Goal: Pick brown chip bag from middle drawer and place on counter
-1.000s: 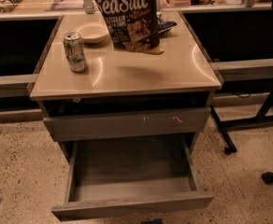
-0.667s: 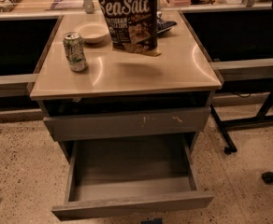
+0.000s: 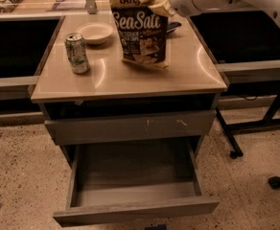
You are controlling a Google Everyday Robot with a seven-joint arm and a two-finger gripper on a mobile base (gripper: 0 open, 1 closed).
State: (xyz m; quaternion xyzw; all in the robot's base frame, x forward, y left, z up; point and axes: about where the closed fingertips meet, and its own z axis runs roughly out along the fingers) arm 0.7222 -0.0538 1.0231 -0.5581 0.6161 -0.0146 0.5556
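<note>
The brown chip bag (image 3: 141, 32), with white "Sea Salt" lettering, stands upright over the back middle of the beige counter (image 3: 188, 75). Its bottom edge is at or just above the surface. My gripper (image 3: 162, 3) is at the bag's crumpled top right corner and is shut on it. The white arm reaches in from the upper right. The middle drawer (image 3: 85, 174) is pulled out below, and nothing shows inside it.
A green-and-white soda can (image 3: 76, 53) and a small white bowl (image 3: 95, 32) sit on the counter's left side. A dark flat object (image 3: 174, 27) lies behind the bag. The scratched upper drawer front (image 3: 130, 126) is closed. Chair and table legs (image 3: 279, 181) stand at right.
The bag and my gripper have moved to the right and down toward the counter. The can, the bowl and the open drawer have not moved.
</note>
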